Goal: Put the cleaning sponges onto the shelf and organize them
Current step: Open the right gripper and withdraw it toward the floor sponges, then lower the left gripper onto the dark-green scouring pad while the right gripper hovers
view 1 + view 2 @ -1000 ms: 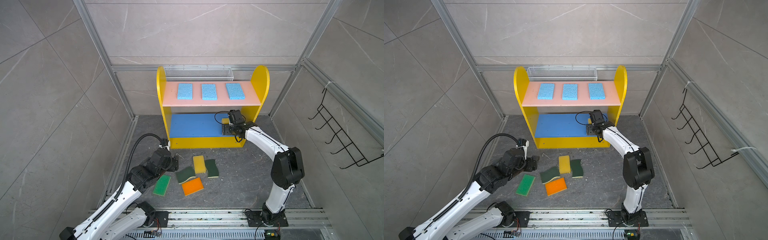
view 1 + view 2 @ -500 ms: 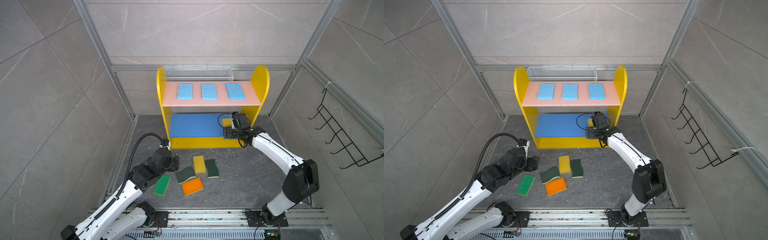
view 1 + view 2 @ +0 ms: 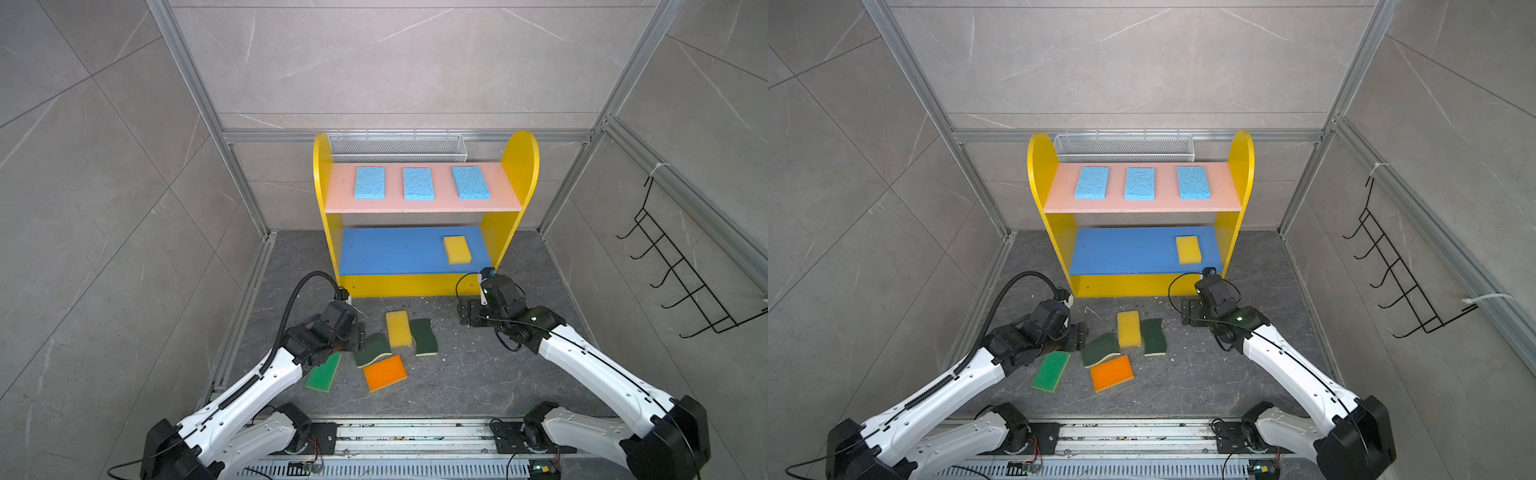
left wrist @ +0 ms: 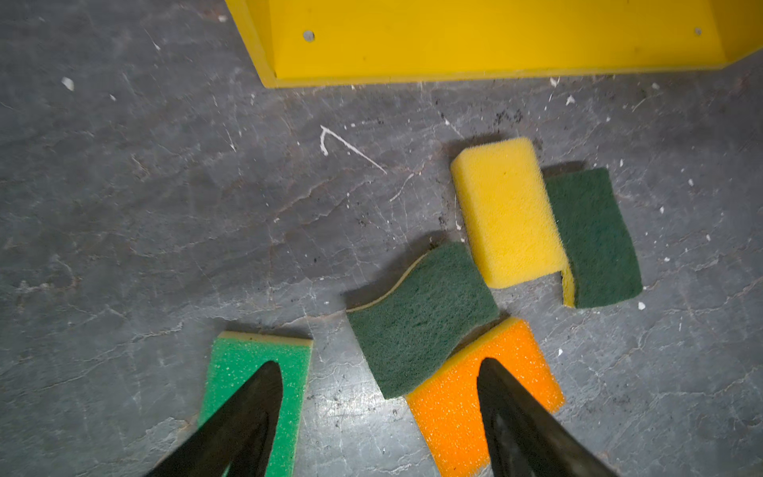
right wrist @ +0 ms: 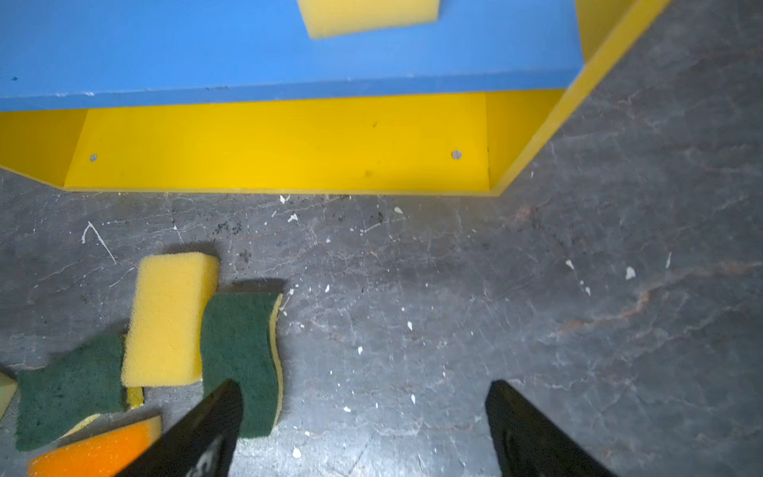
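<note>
The shelf (image 3: pixel 419 286) (image 3: pixel 1138 286) stands at the back. Three light blue sponges (image 3: pixel 418 183) lie in a row on its pink board. One yellow sponge (image 3: pixel 456 249) (image 5: pixel 367 16) rests at the right end of the blue board. On the floor in front lie a yellow sponge (image 3: pixel 398 334) (image 4: pixel 508 214), two dark-green ones (image 3: pixel 424 336) (image 4: pixel 417 318), an orange one (image 3: pixel 385 372) (image 4: pixel 454 404) and a bright green one (image 3: pixel 323 373) (image 4: pixel 235 371). My left gripper (image 3: pixel 355 334) (image 4: pixel 380 363) hangs open over this pile. My right gripper (image 3: pixel 465 313) (image 5: pixel 363 384) is open and empty over bare floor, right of the pile.
A silver wire-mesh basket (image 3: pixel 397 147) sits behind the shelf's top. A black wire hook rack (image 3: pixel 681 282) hangs on the right wall. Metal frame posts line the corners, and the arms' base rail (image 3: pixel 415 436) runs along the front edge.
My right gripper drew back out of the shelf, leaving the yellow sponge on the blue board, and its jaws spread wider. The left arm has moved down.
</note>
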{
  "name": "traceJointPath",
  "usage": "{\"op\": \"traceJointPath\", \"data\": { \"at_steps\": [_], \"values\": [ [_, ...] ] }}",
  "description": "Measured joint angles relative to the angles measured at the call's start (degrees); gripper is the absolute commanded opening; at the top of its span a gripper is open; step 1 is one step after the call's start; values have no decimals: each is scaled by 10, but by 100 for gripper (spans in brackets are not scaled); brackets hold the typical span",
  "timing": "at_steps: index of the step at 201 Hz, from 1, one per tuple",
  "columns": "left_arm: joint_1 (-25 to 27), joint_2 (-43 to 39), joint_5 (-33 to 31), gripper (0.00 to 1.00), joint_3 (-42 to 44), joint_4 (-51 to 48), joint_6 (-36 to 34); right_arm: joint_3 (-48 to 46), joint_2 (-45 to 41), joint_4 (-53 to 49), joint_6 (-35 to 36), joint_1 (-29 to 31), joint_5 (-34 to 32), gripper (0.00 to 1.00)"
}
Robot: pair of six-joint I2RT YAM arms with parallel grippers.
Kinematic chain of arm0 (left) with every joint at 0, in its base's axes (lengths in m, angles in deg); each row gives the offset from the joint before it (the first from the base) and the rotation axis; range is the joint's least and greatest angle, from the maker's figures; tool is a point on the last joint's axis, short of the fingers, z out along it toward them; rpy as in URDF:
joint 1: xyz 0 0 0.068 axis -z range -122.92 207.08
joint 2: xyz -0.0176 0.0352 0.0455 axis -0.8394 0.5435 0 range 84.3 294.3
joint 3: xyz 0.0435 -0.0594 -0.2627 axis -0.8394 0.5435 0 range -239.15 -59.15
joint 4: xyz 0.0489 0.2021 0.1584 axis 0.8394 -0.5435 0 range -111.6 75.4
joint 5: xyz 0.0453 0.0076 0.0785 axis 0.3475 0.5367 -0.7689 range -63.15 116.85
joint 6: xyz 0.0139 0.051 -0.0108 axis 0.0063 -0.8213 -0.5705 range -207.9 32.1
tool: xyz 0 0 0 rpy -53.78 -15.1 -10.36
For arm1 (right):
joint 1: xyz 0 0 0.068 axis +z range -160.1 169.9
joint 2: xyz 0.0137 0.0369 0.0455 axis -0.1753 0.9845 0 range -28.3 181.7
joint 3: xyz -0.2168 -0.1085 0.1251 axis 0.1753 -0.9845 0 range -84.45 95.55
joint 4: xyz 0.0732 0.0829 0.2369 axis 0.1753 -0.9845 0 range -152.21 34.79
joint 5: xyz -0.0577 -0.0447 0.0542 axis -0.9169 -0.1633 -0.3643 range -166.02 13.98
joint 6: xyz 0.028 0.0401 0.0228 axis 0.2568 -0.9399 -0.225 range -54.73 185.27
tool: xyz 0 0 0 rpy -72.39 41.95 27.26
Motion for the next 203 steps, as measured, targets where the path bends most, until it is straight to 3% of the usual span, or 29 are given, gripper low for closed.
{"op": "traceJointPath", "data": {
  "at_steps": [74, 130, 203],
  "values": [
    [14, 72, 83, 86, 46, 14, -23, -75, -29, -16, -31, 0, 21, 94],
    [30, 128, 67, 94, 35, 15, -47, -89, -15, 2, -41, 0, 44, 94],
    [47, 256, 33, 96, -72, -1, -102, -103, -21, 9, -41, 0, 50, 94]
  ]
}}
